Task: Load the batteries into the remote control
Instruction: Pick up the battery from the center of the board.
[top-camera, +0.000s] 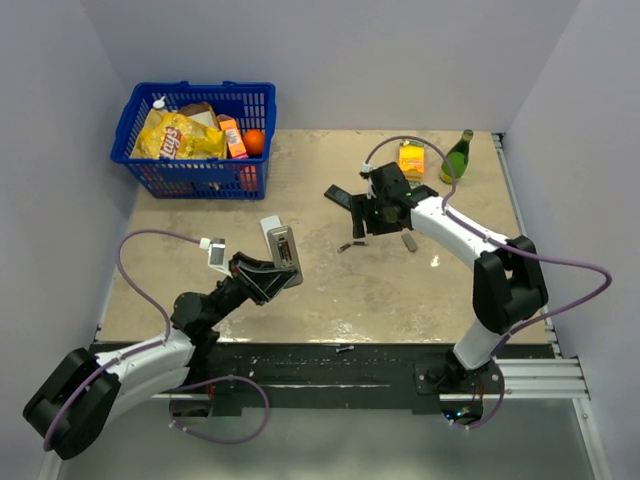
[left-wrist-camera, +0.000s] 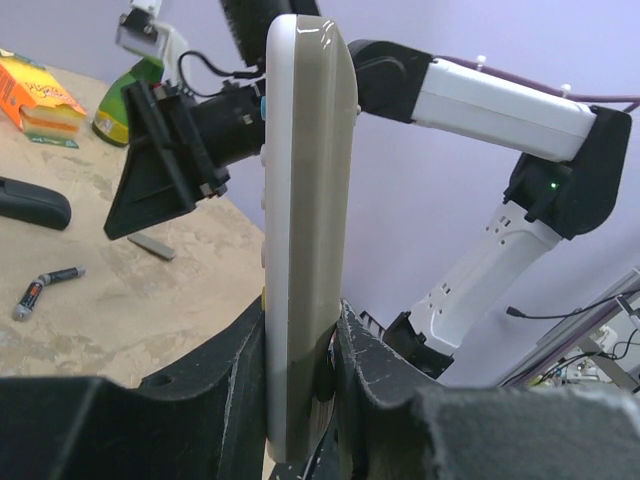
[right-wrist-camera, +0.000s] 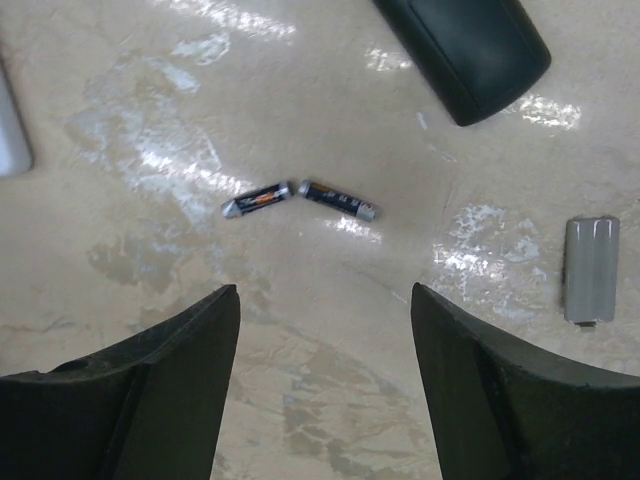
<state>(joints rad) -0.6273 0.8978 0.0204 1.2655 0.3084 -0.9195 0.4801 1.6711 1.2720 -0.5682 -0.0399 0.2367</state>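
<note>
As the left gripper (left-wrist-camera: 300, 385) pinches the remote (left-wrist-camera: 305, 200), the right gripper (right-wrist-camera: 322, 295) hangs spread over 2 seemingly touching batteries (right-wrist-camera: 262, 199), unobstructed.

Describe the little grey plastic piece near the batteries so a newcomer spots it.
On the beige marbled tabletop, look under the right arm's open tool. Right of the two thin dark batteries lies a grey plastic rectangle: flat and pale, unlike the round batteries and black remote control.
</note>
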